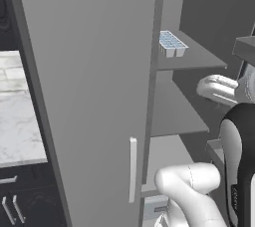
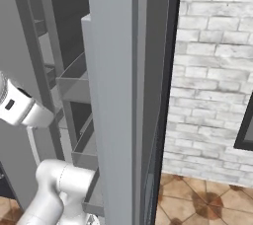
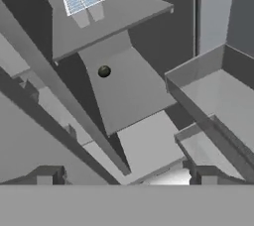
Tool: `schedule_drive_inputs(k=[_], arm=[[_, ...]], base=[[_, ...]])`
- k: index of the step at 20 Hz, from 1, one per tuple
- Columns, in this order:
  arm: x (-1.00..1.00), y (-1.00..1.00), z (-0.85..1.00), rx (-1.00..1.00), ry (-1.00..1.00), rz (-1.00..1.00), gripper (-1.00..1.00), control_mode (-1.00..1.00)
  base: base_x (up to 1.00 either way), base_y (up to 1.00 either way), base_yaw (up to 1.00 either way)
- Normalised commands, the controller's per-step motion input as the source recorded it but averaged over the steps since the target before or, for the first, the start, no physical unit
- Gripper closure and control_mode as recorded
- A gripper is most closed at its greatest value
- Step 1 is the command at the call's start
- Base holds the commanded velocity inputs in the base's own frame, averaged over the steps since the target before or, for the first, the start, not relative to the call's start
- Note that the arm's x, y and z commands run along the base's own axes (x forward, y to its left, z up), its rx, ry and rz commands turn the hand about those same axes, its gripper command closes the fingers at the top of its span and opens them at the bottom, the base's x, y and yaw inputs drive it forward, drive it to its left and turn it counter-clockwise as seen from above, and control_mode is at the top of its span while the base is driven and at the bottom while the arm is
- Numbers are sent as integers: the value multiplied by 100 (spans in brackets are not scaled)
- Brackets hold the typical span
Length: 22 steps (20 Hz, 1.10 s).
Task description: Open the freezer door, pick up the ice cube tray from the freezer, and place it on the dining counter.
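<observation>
We saw the small pale-grey ice cube tray (image 1: 172, 44) with light-blue cells sitting on the upper grey shelf (image 1: 196, 54) of the tall grey freezer (image 1: 89, 71), toward that shelf's back. The freezer door (image 2: 116, 95) with shelf bins stood open. Our claw (image 3: 124, 176) had its fingers apart, holding nothing, well short of the tray.

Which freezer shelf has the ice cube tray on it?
The top shelf: the ice cube tray sits toward its back. The shelf below carries no tray.
</observation>
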Motion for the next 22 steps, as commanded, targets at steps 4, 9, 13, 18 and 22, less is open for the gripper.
schedule_drive_inputs(k=[4,9,13,18,22], arm=[[0,0,14,37,0,-28,-100,-100],[0,0,0,41,-8,-26,-100,-100],[0,0,1,40,-15,-28,-100,-100],[0,0,6,34,-16,-32,-100,-100],[15,4,16,23,-8,-39,-100,-100]], base=[[0,0,0],[0,0,0],[0,0,0],[0,0,0],[0,0,0]])
